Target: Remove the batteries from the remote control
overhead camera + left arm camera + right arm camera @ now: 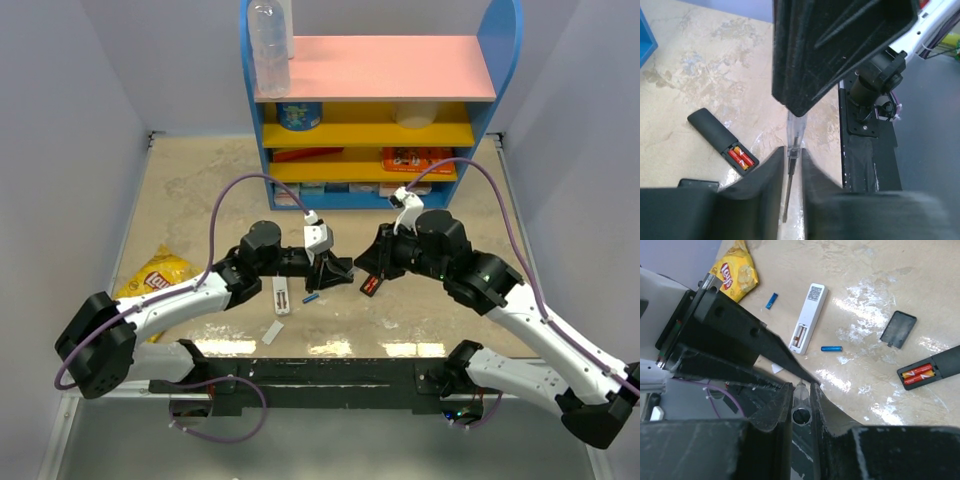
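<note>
The left gripper [791,152] is opening around a long thin grey stick [786,202]. Near it on the beige table [890,280] lie a white remote control [809,317], its compartment open, and two loose blue batteries [831,348]. The right gripper [801,389] clasps the same stick. Farther right, two red batteries [916,374] sit inside a black remote [945,362].

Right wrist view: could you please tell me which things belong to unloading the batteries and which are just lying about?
Job in hand: black remote, its red batteries, white remote, loose blue battery, second blue battery, black cover, clear stick.
Lying about: chip bag.
</note>
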Motion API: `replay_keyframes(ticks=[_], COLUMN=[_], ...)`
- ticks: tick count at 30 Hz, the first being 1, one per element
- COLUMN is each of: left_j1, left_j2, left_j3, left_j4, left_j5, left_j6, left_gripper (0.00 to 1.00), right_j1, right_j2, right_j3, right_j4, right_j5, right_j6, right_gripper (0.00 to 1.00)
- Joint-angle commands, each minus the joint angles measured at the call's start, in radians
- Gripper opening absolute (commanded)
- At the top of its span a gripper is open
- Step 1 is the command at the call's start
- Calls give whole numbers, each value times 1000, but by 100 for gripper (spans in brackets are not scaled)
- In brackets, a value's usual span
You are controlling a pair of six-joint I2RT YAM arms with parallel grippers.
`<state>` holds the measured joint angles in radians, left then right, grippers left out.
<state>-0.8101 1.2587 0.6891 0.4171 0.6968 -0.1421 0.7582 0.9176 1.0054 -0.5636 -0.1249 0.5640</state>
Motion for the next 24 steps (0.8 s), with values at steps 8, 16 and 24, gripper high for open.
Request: replay_keyframes(ticks=[8,16,24], left_j1=[2,9,20], left_j2=[50,243,324], left_j3=[90,260,237], left_j4=[-102,-235,-170], left_j5=[-319,-370,-390], left_j6=[-122,-253,-333], left_gripper=[68,61,61], right_j1=[-3,-5,-5], right_j2=[-114,-74,-6], right_j3=[-157,-278,-341], right_j4=[4,138,221], right_j5=[385,558,535], right_j6=[-1,24,-15], right_gripper=[0,0,0])
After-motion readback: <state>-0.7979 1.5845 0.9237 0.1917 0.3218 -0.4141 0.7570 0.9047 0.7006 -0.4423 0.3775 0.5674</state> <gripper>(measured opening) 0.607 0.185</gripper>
